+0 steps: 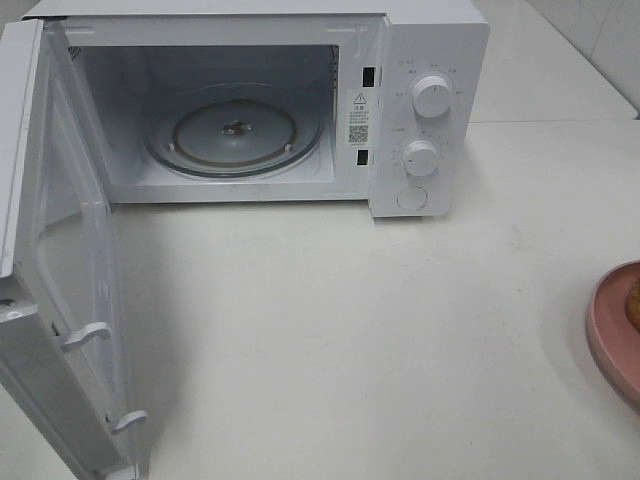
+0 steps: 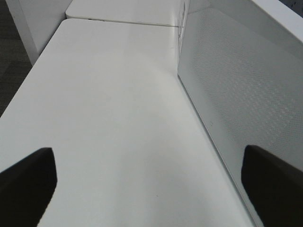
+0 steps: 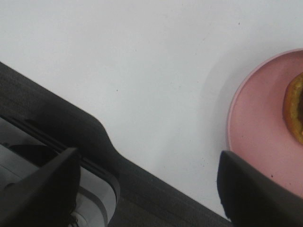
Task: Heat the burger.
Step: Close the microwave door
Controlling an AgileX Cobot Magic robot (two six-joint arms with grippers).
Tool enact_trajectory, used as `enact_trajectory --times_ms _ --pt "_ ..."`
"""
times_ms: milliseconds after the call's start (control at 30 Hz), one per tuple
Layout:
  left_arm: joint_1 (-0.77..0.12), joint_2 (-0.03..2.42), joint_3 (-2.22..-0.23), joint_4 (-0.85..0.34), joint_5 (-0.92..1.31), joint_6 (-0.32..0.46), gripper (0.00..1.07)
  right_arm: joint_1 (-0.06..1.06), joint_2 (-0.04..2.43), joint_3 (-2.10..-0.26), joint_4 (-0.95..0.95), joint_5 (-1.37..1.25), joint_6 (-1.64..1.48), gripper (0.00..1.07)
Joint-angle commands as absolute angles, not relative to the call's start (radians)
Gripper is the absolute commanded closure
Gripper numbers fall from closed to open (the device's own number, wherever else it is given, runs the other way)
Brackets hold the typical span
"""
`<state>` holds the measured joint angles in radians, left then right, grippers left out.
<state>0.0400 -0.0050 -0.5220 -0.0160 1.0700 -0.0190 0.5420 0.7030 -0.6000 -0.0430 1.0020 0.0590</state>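
Note:
Only a golden-brown sliver of the burger shows at the right edge of the exterior view, on a pink plate. The right wrist view shows the same burger edge on the plate. My right gripper hangs open over the bare table beside the plate, holding nothing. The white microwave stands at the back with its door swung wide to the left and an empty glass turntable inside. Beside the door's perforated panel, my left gripper is open and empty. Neither gripper appears in the exterior view.
Two knobs and a round button sit on the microwave's right panel. The white table spreads in front of it. In the right wrist view the table's dark front edge runs close to the gripper, with grey equipment below it.

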Motion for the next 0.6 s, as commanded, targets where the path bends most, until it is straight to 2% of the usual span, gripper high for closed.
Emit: enact_trajectory --times_ms 33,333,600 --pt "0.039 -0.023 -0.518 -0.018 1.069 -0.017 0.09 0.538 0.646 -0.600 -0.036 1.029 0.056 0.31" --pt "0.039 -0.023 -0.518 -0.018 1.069 -0.017 0.09 0.533 0.391 -0.547 -0.078 1.075 0.094 0.31" --pt "0.039 -0.023 -0.518 -0.018 1.069 -0.017 0.09 0.372 0.183 -0.527 -0.078 1.039 0.082 0.31"
